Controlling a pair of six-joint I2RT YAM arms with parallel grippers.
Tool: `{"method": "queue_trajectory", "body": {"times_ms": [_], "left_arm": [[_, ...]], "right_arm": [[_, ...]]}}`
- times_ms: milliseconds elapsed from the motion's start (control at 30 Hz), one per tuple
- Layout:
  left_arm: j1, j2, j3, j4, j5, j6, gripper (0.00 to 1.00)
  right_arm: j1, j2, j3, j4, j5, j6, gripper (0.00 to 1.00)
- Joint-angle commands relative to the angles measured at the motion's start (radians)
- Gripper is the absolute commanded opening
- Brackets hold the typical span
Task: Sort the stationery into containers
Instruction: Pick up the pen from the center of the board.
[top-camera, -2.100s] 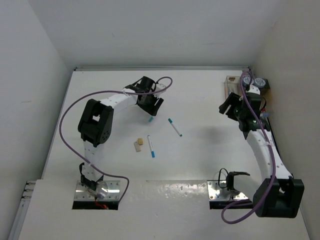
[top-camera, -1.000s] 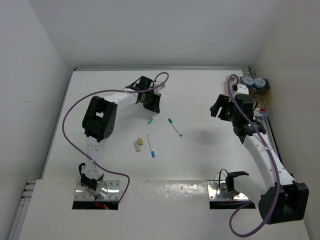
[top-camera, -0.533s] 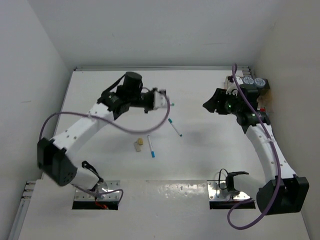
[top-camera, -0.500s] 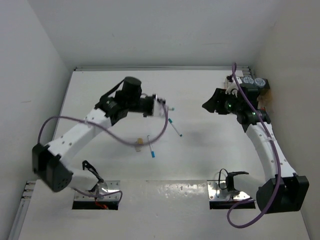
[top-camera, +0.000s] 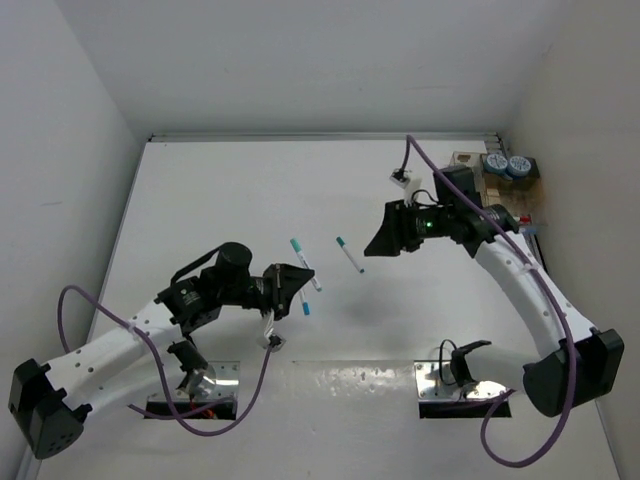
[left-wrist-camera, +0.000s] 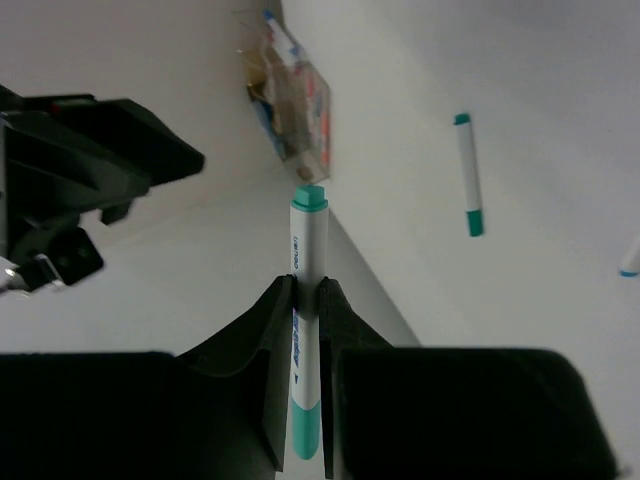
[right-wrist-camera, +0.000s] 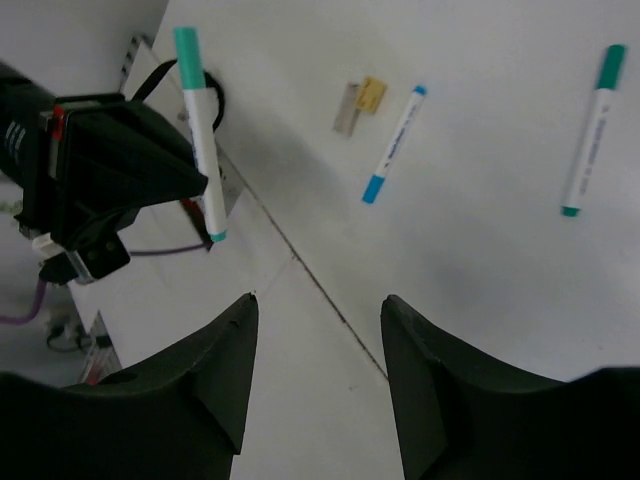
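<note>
My left gripper (left-wrist-camera: 305, 292) is shut on a white pen with teal ends (left-wrist-camera: 307, 300), held off the table; from above this held pen (top-camera: 305, 263) lies crosswise at my left gripper's fingertips. My right gripper (top-camera: 382, 238) hangs open and empty over the table's middle, just right of a teal-capped pen (top-camera: 350, 254) lying flat. The right wrist view shows that teal-capped pen (right-wrist-camera: 590, 130), a blue-tipped pen (right-wrist-camera: 395, 145) and small tan and white blocks (right-wrist-camera: 360, 105) on the table. The containers (top-camera: 465, 160) stand at the far right with two blue-grey rolls (top-camera: 506, 164).
Metal base plates (top-camera: 445, 385) sit at the near edge. Purple cables (top-camera: 250, 395) loop from both arms. Walls close the table on the left, back and right. A seam (right-wrist-camera: 300, 265) crosses the tabletop near the front.
My left arm has swung back toward the near edge, carrying the teal pen up off the table. My right arm has left the containers for the middle, its jaws narrower.
</note>
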Motion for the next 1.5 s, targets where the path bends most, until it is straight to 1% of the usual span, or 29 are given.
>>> {"method": "queue_trajectory", "body": {"times_ms": [0, 133, 267, 533, 700, 967, 1100, 1133, 1233, 1333, 1367, 1400, 1433, 1467], "left_arm": [[-0.04, -0.031, -0.007, 0.123, 0.073, 0.271, 0.0], [-0.083, -0.035, -0.013, 0.158, 0.073, 0.281, 0.0], [-0.113, -0.014, 0.007, 0.175, 0.041, 0.251, 0.0], [-0.156, 0.012, 0.005, 0.233, 0.017, 0.232, 0.0], [-0.161, 0.011, 0.002, 0.245, 0.007, 0.219, 0.0], [-0.163, 0.021, -0.001, 0.279, 0.01, 0.205, 0.0], [-0.167, 0.029, 0.002, 0.29, 0.004, 0.196, 0.0], [-0.167, 0.032, 0.004, 0.29, 0.003, 0.196, 0.0], [-0.169, 0.029, 0.001, 0.296, 0.0, 0.189, 0.0], [-0.17, 0.031, -0.002, 0.295, -0.002, 0.179, 0.0], [-0.169, 0.031, -0.002, 0.296, -0.003, 0.179, 0.0], [-0.172, 0.034, -0.002, 0.334, -0.006, 0.179, 0.0], [-0.17, 0.035, -0.002, 0.339, -0.008, 0.177, 0.0], [-0.169, 0.037, -0.002, 0.344, -0.01, 0.17, 0.0]], "right_arm": [[0.077, -0.013, 0.008, 0.011, -0.027, 0.024, 0.52], [0.116, 0.032, 0.026, 0.058, -0.018, 0.067, 0.52], [0.167, 0.102, 0.098, 0.081, -0.013, 0.072, 0.49], [0.276, 0.202, 0.224, 0.087, -0.024, 0.085, 0.49], [0.316, 0.208, 0.218, 0.091, -0.03, 0.084, 0.48], [0.341, 0.207, 0.216, 0.1, -0.055, 0.092, 0.5], [0.353, 0.214, 0.216, 0.103, -0.084, 0.087, 0.45], [0.357, 0.216, 0.216, 0.104, -0.098, 0.087, 0.41], [0.365, 0.216, 0.207, 0.104, -0.104, 0.085, 0.36], [0.367, 0.217, 0.199, 0.103, -0.108, 0.084, 0.35], [0.365, 0.217, 0.198, 0.104, -0.11, 0.082, 0.34], [0.367, 0.219, 0.198, 0.104, -0.11, 0.082, 0.31], [0.37, 0.221, 0.199, 0.104, -0.113, 0.082, 0.24], [0.37, 0.222, 0.201, 0.103, -0.115, 0.082, 0.21]]}}
